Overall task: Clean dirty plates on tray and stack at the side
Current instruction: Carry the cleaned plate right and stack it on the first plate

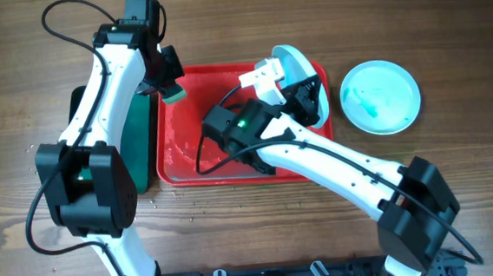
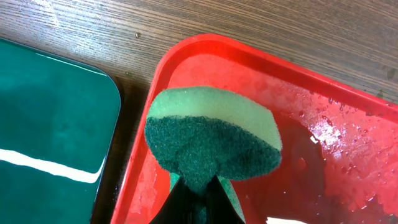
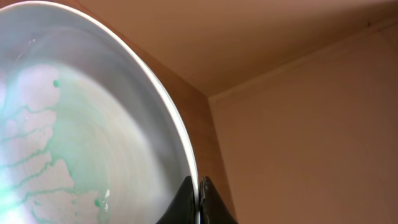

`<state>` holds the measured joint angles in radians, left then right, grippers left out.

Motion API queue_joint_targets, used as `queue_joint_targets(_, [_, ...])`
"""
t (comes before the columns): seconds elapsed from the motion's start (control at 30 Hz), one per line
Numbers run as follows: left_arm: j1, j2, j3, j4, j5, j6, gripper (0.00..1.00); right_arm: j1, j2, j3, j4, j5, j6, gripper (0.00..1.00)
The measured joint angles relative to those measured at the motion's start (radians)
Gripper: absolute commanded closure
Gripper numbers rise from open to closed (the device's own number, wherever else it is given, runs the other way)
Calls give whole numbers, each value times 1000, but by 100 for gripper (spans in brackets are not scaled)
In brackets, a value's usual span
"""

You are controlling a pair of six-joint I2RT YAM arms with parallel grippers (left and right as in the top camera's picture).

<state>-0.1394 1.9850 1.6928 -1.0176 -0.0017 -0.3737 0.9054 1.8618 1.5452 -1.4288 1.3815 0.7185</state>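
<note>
My right tool (image 3: pixel 200 202) is clamped on a green-streaked plate (image 3: pixel 74 124) tipped over the tray (image 1: pixel 186 151), left tool (image 2: pixel 199 193) pinching the sponge (image 2: pixel 211 137). One aqua plate (image 1: pixel 380 96) sits aside, frame right. I'd say midway.

Red tray (image 1: pixel 181 157): rectangular, rounded corners, raised rim; flat on the table; floor wet, beaded with droplets. Aqua plate (image 1: pixel 380 96): round, shallow; flat on the table just right of the tray, not touching it; green smear inside. Pale plate (image 3: pixel 93 143): tipped steeply over the tray's right end; rim pinched by the right gripper (image 3: pixel 199 190); runny green streaks.
</note>
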Motion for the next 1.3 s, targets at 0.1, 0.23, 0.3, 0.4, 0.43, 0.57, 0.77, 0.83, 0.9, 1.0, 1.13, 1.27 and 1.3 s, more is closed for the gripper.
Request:
queue_joint_targets(0.1, [0, 0, 0, 0, 0, -7, 96, 0, -34, 0, 0, 11, 0, 96])
queue_joint_targets(0.23, [0, 0, 0, 0, 0, -8, 96, 0, -94, 0, 40, 14, 1, 96])
queue_joint_targets(0.3, [0, 0, 0, 0, 0, -8, 96, 0, -106, 0, 79, -19, 3, 96])
queue_joint_targets(0.4, [0, 0, 0, 0, 0, -8, 96, -5, -110, 0, 176, -247, -21, 96])
queue_joint_targets(0.43, [0, 0, 0, 0, 0, -8, 96, -9, -110, -1, 214, -339, -63, 96])
queue_joint_targets(0.57, [0, 0, 0, 0, 0, -10, 96, -32, -110, -1, 304, -779, -292, 96])
queue_joint_targets(0.77, [0, 0, 0, -5, 0, -10, 96, -163, -190, -5, 408, -1241, -456, 96])
queue_joint_targets(0.83, [0, 0, 0, -5, 0, -10, 96, -271, -294, -5, 437, -1357, -488, 96])
queue_joint_targets(0.9, [0, 0, 0, -4, 0, -10, 96, -424, -417, -5, 444, -1461, -506, 96])
queue_joint_targets(1.0, [0, 0, 0, -5, 0, -11, 96, -621, -502, -5, 427, -1540, -502, 96])
queue_joint_targets(1.13, [0, 0, 0, -4, 0, -10, 96, -921, -504, -14, 370, -1566, -426, 96])
queue_joint_targets(1.27, [-4, 0, 0, -4, 0, -11, 96, -1198, -497, -167, 473, -1564, -344, 96])
queue_joint_targets(1.3, [-5, 0, 0, -5, 0, -10, 96, -1247, -495, -218, 501, -1561, -333, 96])
